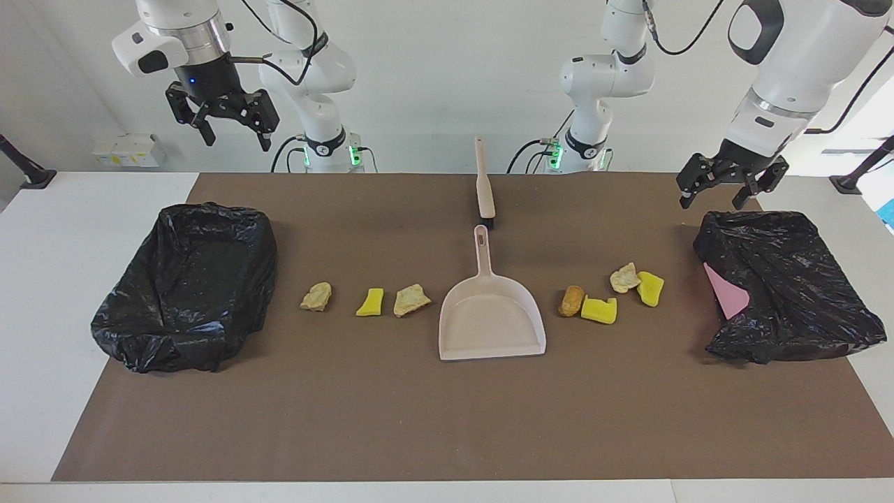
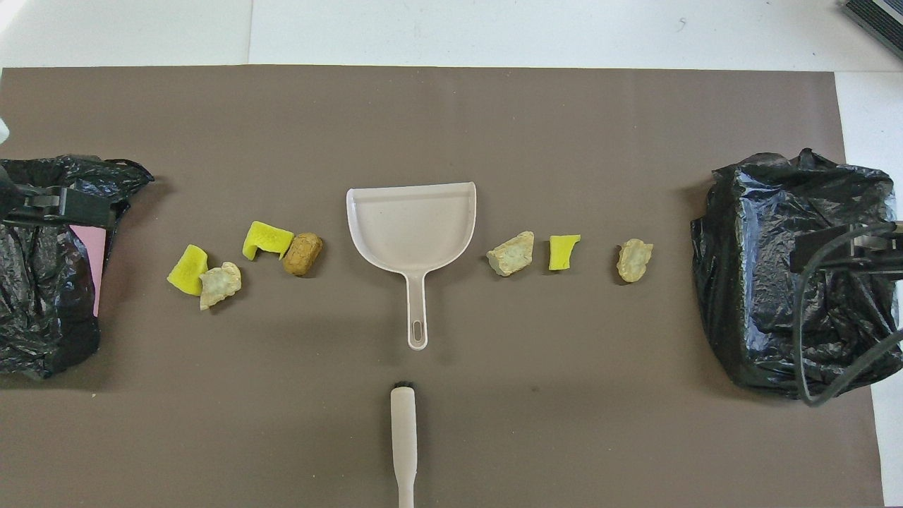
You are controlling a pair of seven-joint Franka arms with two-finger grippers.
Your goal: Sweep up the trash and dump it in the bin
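Facing view shows both arms raised and waiting. The right gripper (image 1: 230, 129) hangs open and empty above the crumpled black bag-lined bin (image 1: 185, 283) at its end of the brown mat (image 1: 391, 405); the left gripper (image 1: 723, 188), likewise open and empty, hangs above the other black-lined bin (image 1: 789, 286).

The trash, seven small yellow, beige and orange-brown lumps (image 1: 599, 309), lies in a row across the mat's middle, three on one side of the beige plastic dustpan (image 1: 492, 314) and four on the other. The beige-handled brush (image 1: 485, 185) lies near the mat's robot-side edge.

Nothing is picked up yet. A good start probably means grasping brush and dustpan by their handles, mid-length, then sweeping toward the pan's open lip.

The brush's bristles barely show, and a pink patch on the outer side of one bin is unidentifiable.
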